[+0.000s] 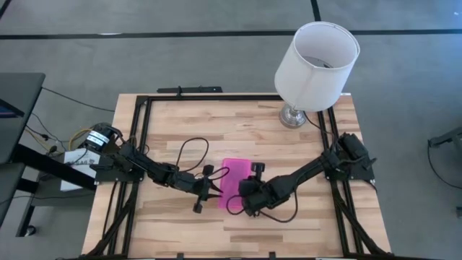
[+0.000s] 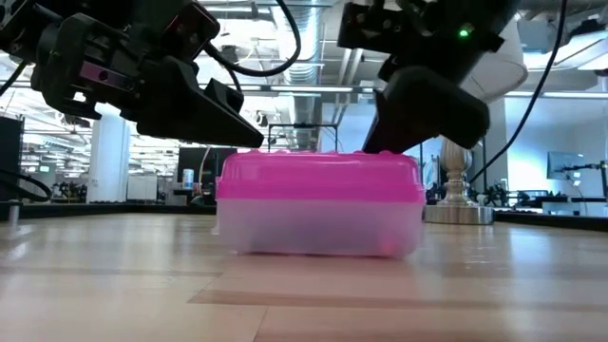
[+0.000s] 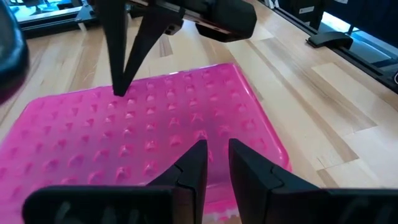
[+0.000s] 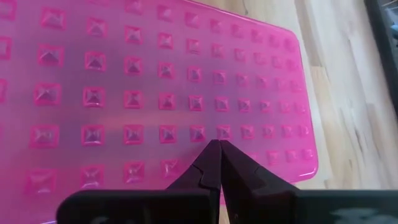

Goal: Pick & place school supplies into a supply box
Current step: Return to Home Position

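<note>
Nearest, across the bottom of the low view, lies the bare wooden table (image 2: pixel 114 285). On it at mid-frame stands the supply box (image 2: pixel 319 228), its pink lid (image 2: pixel 319 176) shut down over a cloudy clear base. What lies inside cannot be made out. In the high view the box sits just below the centre of the frame, with an arm reaching in over it from each side.

The left gripper (image 3: pixel 216 148) hangs over the lid at the box's left edge as the high view shows it. Its fingers stand a narrow gap apart and hold nothing. The right gripper (image 4: pixel 219 146) is over the lower part of the box in the high view. Its fingers are pressed together and empty, with the tips pointing down close to the studded pink surface. Whether they touch it I cannot tell.

Farther back, in the upper right of the high view, a white-shaded lamp (image 1: pixel 317 61) stands at the table's far corner, well apart from the box. Its metal foot shows just right of the box in the low view.
</note>
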You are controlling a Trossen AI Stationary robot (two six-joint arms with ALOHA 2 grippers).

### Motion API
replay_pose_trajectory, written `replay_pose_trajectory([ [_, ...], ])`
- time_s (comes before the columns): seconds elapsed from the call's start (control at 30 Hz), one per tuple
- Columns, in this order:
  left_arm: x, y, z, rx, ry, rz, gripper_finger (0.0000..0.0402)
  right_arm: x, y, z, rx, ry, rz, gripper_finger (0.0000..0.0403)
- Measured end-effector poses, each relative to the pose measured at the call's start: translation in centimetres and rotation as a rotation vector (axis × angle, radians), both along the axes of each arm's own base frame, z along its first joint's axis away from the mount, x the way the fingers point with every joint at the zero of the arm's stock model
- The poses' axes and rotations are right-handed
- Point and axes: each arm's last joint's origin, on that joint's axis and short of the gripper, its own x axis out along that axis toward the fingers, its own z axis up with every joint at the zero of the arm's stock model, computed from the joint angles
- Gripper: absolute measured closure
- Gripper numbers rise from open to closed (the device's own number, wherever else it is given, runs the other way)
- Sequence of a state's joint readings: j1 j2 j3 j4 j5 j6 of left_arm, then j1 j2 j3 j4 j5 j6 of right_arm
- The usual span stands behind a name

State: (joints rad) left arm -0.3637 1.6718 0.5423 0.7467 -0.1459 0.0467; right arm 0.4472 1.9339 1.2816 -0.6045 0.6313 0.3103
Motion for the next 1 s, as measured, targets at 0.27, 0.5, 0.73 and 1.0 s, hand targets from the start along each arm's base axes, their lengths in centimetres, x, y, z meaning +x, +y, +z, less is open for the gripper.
replay_pose_trajectory([
  [0.27, 0.0, 0.0, 0.0, 0.000, 0.000, 0.000, 0.0340, 0.4, -0.7, 0.1, 0.033, 0.012, 0.008, 0.0403],
  [0.5, 0.0, 0.2, 0.0, 0.035, -0.009, 0.050, 0.0340, -0.4, 0.8, 0.1, -0.076, -0.005, 0.045, 0.0403],
  [0.73, -0.2, 0.5, -0.6, 0.093, 0.045, 0.127, 0.0340, -2.4, 1.9, -0.1, -0.093, 0.036, -0.022, 0.0403],
  [1.0, -0.3, 0.7, -0.9, 0.104, 0.072, 0.163, 0.0340, -4.7, 4.4, 0.1, -0.190, -0.028, -0.022, 0.0403],
])
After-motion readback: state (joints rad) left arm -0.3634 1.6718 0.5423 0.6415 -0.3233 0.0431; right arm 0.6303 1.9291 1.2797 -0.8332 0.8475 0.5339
